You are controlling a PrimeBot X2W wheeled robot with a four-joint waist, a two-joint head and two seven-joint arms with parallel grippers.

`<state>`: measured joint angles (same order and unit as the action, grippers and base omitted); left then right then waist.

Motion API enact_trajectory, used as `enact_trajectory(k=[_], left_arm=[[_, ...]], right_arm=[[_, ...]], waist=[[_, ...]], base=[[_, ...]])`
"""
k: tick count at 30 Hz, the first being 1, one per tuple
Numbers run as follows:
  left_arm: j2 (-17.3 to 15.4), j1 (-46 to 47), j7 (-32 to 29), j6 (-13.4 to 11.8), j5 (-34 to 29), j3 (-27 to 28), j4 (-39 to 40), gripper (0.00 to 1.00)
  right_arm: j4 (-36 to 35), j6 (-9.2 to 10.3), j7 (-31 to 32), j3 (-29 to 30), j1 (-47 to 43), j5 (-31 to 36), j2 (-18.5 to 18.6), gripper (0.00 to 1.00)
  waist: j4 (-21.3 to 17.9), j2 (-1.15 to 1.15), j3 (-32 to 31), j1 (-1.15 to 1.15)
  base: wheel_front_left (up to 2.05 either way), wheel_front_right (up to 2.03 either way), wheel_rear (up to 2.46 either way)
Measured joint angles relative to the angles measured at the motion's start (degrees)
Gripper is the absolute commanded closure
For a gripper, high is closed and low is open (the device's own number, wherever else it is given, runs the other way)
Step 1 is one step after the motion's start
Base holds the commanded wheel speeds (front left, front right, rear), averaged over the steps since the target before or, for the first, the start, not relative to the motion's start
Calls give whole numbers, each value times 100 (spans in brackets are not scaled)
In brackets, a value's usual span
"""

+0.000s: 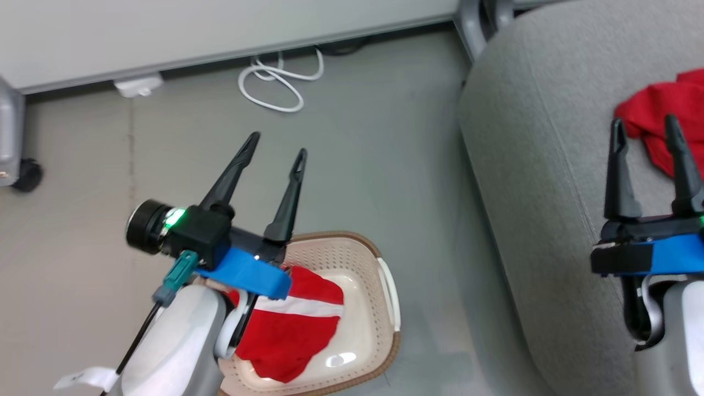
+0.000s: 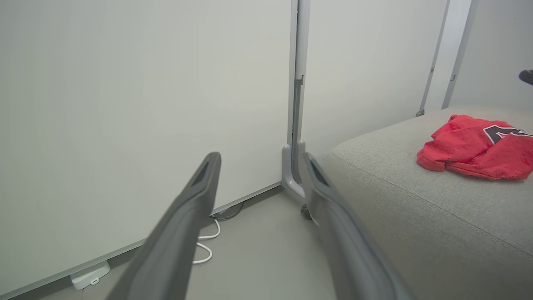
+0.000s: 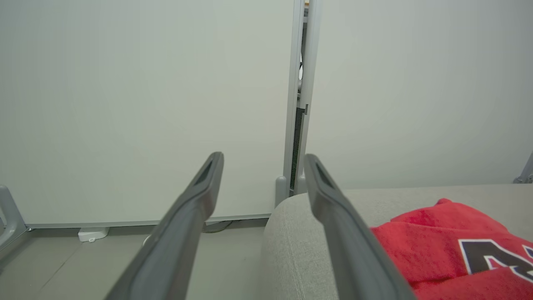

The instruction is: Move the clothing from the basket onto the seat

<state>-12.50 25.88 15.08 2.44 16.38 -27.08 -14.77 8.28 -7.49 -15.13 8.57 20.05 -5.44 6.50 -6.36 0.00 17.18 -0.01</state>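
As things stand now, task state: about half done by my read, one garment on the seat (image 1: 539,165), one in the basket (image 1: 352,258).
jersey (image 1: 660,104): bunched on the seat cushion, black-and-white lettering visible in both wrist views.
striped garment (image 1: 291,324): lies crumpled on the basket's bottom, white stripe up, part of it hidden under the left wrist.
left gripper (image 1: 278,144): jaws wide apart, empty, raised over the basket's far rim. Fingers point out toward the partition panel (image 1: 165,33), not down at the cloth.
right gripper (image 1: 644,121): jaws wide apart, empty, over the seat with fingertips just beside the jersey. Can't tell whether they touch it.
next move (guess): pitch the left wrist down and pinch the striped garment.
risk 1: pinching only a thin top fold, so the cloth slips out mid-lift and lands on the floor (image 1: 385,137) between basket and seat.
risk 2: fingers driven too deep catch the perforated wall, and the light basket lifts or tips with the cloth.
risk 3: the right gripper snags the jersey on any sideways move and drags it off the rounded seat edge.
risk 4: a low swing trails the hem near the white cable (image 1: 275,82).
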Motion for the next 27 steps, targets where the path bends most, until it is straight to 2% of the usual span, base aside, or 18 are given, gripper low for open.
enact_trajectory(k=[8, 16, 27], left_arm=[[120, -717, 0, -22, -190, 821, 112, 0], [252, -1343, -1, 24, -443, 1447, 286, 0], [455, -1915, 0, 164, -724, 1952, 505, 0]], right_arm=[[-101, 0, 0, -441, -336, -14, -126, 0], [-301, 0, 0, -578, -873, 87, -276, 0], [-296, 0, 0, -488, -1403, 110, -349, 0]], waist=[[547, 0, -504, 0], [982, 0, -930, 0], [1211, 0, -1372, 0]], base=[[0, 0, 0], [0, 0, 0], [0, 0, 0]])
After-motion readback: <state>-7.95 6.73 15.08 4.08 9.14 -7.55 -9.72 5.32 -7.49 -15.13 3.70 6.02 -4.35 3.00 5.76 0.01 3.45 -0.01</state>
